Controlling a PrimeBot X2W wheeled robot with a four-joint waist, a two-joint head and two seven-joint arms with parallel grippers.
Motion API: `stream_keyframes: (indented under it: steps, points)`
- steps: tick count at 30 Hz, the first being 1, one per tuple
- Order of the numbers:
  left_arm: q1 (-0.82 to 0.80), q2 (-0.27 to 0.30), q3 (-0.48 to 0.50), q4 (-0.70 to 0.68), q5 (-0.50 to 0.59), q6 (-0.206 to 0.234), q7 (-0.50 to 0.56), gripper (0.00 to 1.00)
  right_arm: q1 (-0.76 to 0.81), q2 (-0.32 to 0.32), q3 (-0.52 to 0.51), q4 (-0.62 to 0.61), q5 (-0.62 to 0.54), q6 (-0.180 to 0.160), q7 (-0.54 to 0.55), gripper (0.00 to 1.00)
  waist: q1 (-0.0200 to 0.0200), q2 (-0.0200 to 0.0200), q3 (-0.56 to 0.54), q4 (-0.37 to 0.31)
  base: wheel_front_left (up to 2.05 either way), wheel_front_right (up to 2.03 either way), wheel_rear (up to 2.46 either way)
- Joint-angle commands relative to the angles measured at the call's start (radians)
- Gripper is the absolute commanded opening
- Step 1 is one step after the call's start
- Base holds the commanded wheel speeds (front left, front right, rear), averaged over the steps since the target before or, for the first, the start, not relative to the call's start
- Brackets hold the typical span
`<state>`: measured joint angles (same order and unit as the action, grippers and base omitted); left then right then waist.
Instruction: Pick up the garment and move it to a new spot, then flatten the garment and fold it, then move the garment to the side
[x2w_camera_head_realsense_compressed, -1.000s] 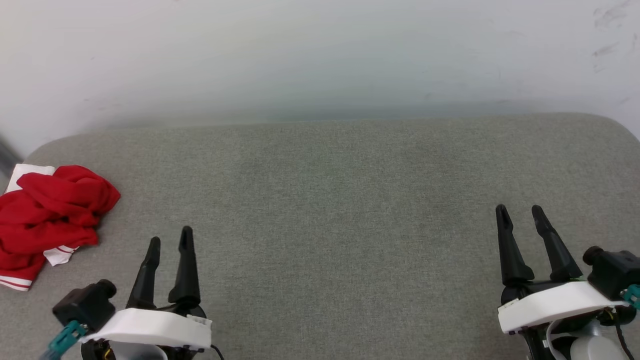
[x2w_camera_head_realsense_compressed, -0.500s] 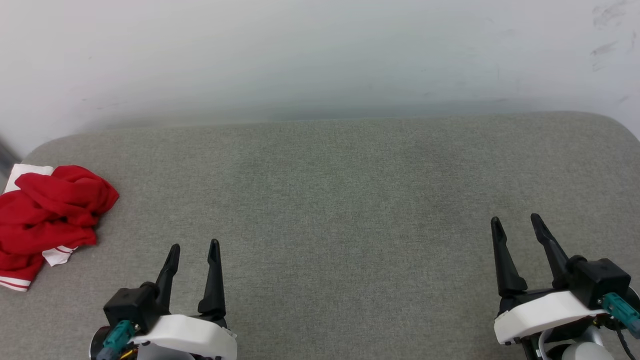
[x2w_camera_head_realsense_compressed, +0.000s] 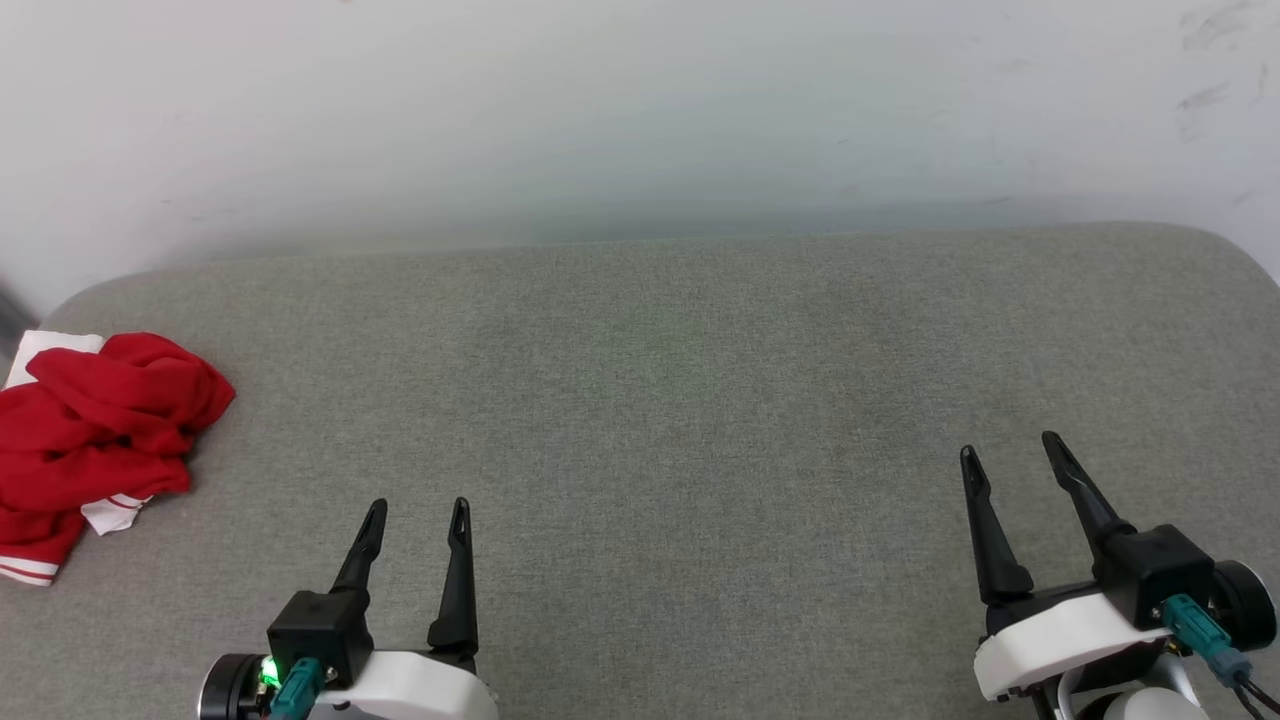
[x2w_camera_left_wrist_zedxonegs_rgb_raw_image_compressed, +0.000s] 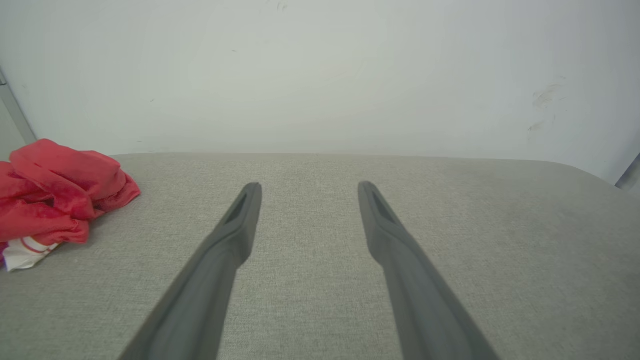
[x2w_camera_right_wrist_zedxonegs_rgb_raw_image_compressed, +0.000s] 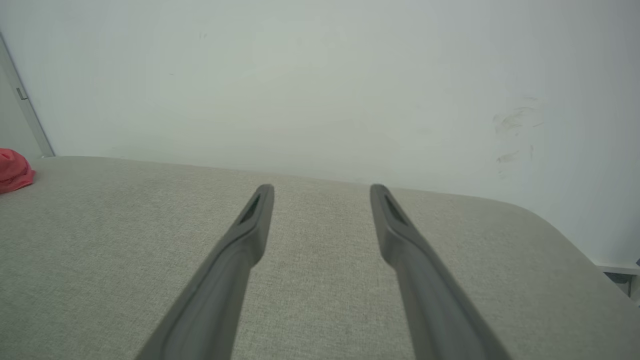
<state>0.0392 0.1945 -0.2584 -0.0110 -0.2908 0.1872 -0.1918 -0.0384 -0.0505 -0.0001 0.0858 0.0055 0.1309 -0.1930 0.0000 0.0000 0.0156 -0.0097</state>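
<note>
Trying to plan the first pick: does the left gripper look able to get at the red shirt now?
Probably yes. The left gripper is open, and only bare grey cushion lies between it and the crumpled red shirt to its left; nothing blocks the way.

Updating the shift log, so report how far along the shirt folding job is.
Done: nothing that shows; the red shirt lies crumpled at the left edge of the grey cushion. In hand: nothing; the left gripper and right gripper are both open and empty, apart from the shirt. Left: picking it up, moving it, flattening, folding, and setting it aside.
</note>
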Motion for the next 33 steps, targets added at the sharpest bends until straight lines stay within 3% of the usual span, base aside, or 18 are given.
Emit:
stream_keyframes:
  steps: [1, 5, 9, 14, 20, 33]
  points:
    - [0.006, 0.005, -0.006, -0.007, 0.014, 0.006, -0.008, 1.0, -0.005, 0.0, 0.002, -0.008, -0.02, 0.0, -0.007, 1.0, 0.0, 0.0, 0.0, 0.0, 0.0, 0.0, 0.0]
    - [0.017, -0.02, 0.016, -0.018, -0.013, -0.024, -0.017, 1.0, -0.005, 0.0, 0.006, -0.012, -0.011, 0.0, -0.015, 1.0, 0.0, 0.0, -0.001, 0.0, 0.0, 0.0, 0.0]
    - [0.038, -0.065, 0.08, -0.022, -0.037, -0.085, -0.026, 1.0, 0.002, 0.0, 0.007, -0.01, 0.037, 0.0, -0.024, 1.0, 0.0, 0.0, -0.001, 0.001, 0.0, 0.0, 0.0]
    - [0.057, -0.105, 0.151, -0.01, -0.005, -0.172, -0.036, 1.0, 0.011, 0.0, 0.004, 0.007, 0.091, 0.0, -0.035, 1.0, 0.0, 0.0, -0.002, 0.001, 0.0, 0.0, 0.0]
    - [0.073, -0.132, 0.193, 0.015, 0.05, -0.247, -0.047, 1.0, 0.012, 0.0, -0.001, 0.044, 0.086, 0.0, -0.047, 1.0, 0.0, 0.0, -0.003, 0.0, 0.0, 0.0, 0.0]
    - [0.085, -0.144, 0.194, 0.034, 0.169, -0.289, -0.07, 1.0, 0.001, 0.001, 0.008, 0.084, 0.024, 0.0, -0.069, 1.0, 0.0, 0.0, -0.008, 0.001, 0.0, 0.0, 0.0]
